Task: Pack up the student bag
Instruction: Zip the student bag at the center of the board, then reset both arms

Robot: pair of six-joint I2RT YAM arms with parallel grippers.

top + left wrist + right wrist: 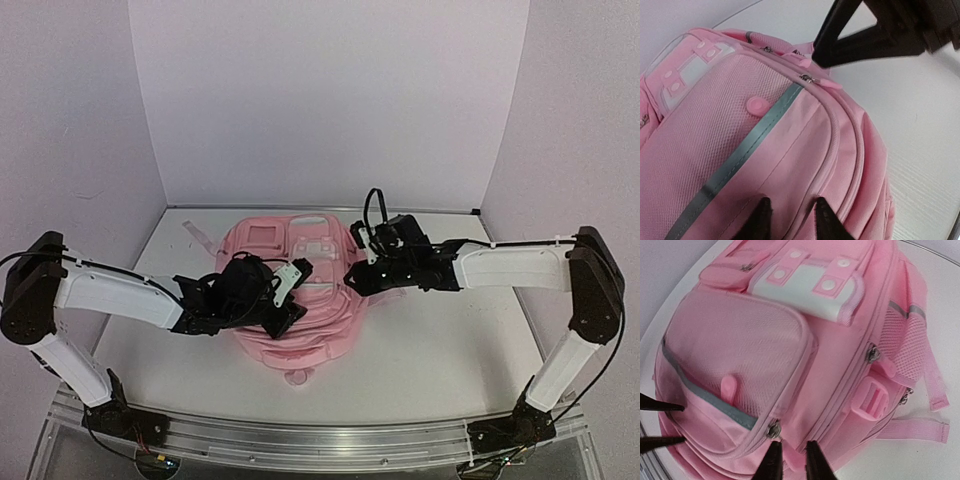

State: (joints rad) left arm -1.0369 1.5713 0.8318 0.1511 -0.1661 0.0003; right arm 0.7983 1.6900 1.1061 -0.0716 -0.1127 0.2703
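Hovering barely parted and empty, the left gripper (792, 202) and right gripper (793, 444) are risking nipping student bag (320, 335) fabric, missing the zip pull (773, 430)

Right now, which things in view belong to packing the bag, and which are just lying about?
Job: soft pink fabric backpack; left gripper; right gripper, both over it.
Not the job: flat white tabletop; pale lilac backdrop walls.

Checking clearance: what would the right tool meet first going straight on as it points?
Probably the student bag, by the zip pull just ahead of the right tool; depth unclear.
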